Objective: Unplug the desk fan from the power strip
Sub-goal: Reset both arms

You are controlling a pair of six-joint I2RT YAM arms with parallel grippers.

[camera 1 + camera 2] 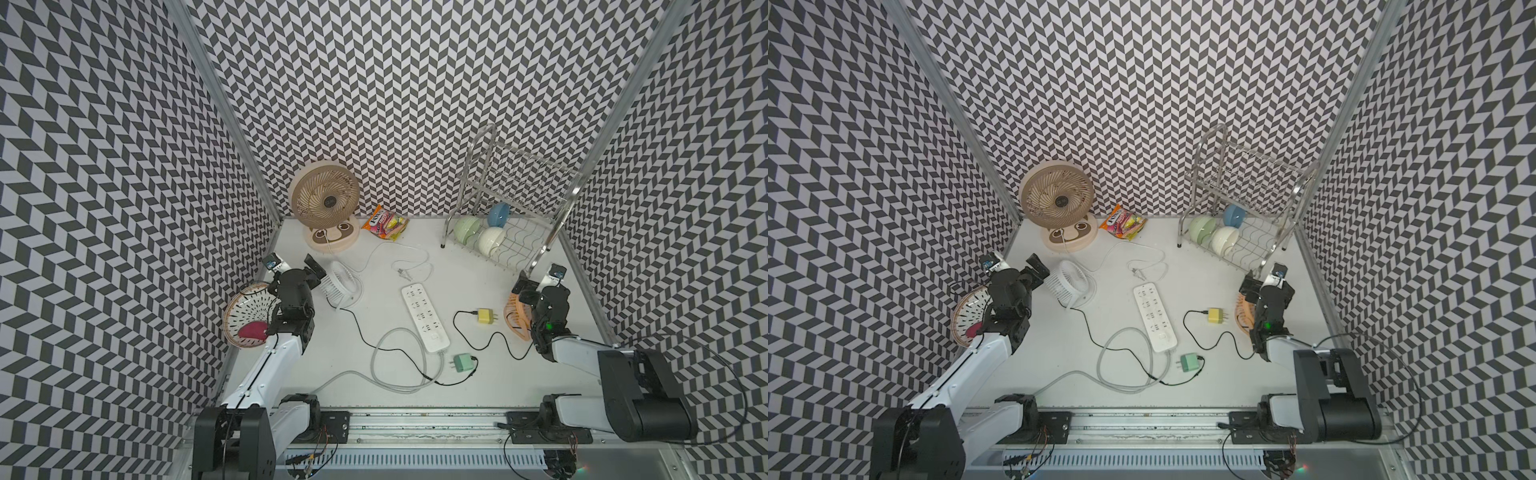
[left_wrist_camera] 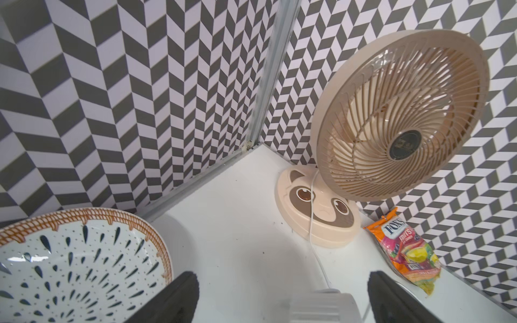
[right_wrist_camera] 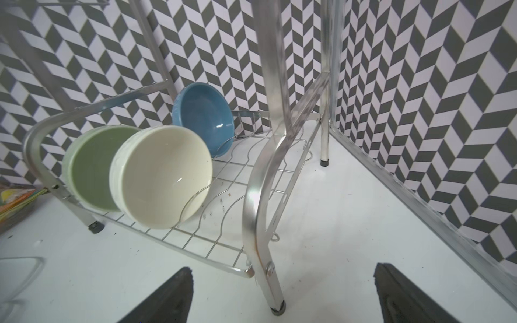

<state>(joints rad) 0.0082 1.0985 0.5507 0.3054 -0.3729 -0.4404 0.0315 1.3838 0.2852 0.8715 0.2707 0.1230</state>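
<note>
The beige desk fan [image 1: 325,199] [image 2: 397,112] stands at the back left on a round base with an animal face. Its thin white cord ends in a two-pin plug [image 1: 402,273] lying loose on the table just behind the power strip [image 1: 424,318] [image 1: 1155,318]. I see no plug in the strip's sockets. My left gripper [image 1: 313,268] [image 2: 282,282] is open above a small white fan, left of the strip. My right gripper [image 1: 524,286] [image 3: 282,279] is open at the dish rack's front leg, holding nothing.
A small white fan [image 1: 341,286] and an orange fan [image 1: 517,320] trail black cords to a green adapter [image 1: 464,362] and a yellow adapter [image 1: 485,316]. Also here: dish rack [image 1: 552,232] with bowls, candy bag [image 1: 385,222], patterned plate [image 1: 249,316].
</note>
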